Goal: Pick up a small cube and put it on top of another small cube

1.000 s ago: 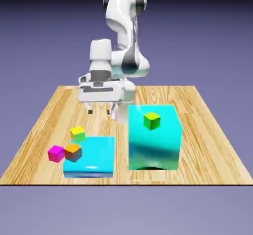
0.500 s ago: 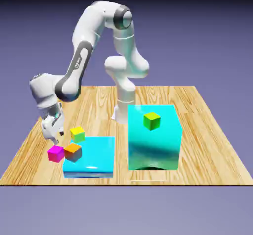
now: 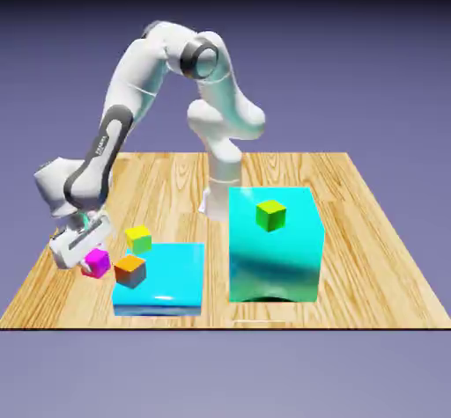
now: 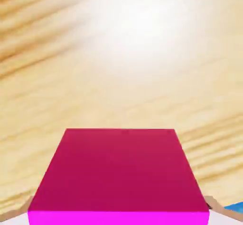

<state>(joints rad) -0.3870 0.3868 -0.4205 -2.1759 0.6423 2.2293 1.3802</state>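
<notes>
- Furthest toward the exterior view's left, the pincer [image 3: 84,251] hangs low over the wooden counter [image 3: 370,249] at the end of the white arm [image 3: 132,82], which arches over from its base near the far edge.
- Right at the pincer sits the magenta cube [image 3: 97,263] — in the exterior view the hand partly covers its upper left side.
- Seen from the hand view, that magenta cube [image 4: 118,176] fills the lower half of the picture, lying between the fingers; only a sliver of each fingertip [image 4: 211,203] shows at the bottom corners. The pincer appears closed on the cube, with both sides of the cube meeting the picture's lower corners where the tips sit.
- Just beside the magenta cube, to its right, an orange cube [image 3: 130,270] rests at the near left corner of a low cyan block [image 3: 167,284].
- Behind those two, a yellow-green cube [image 3: 138,238] stands on the low block's far left corner.
- Further right, a tall cyan block [image 3: 273,258] rises from the counter, and a green cube [image 3: 271,215] sits on top of it — well apart from the other three cubes.
</notes>
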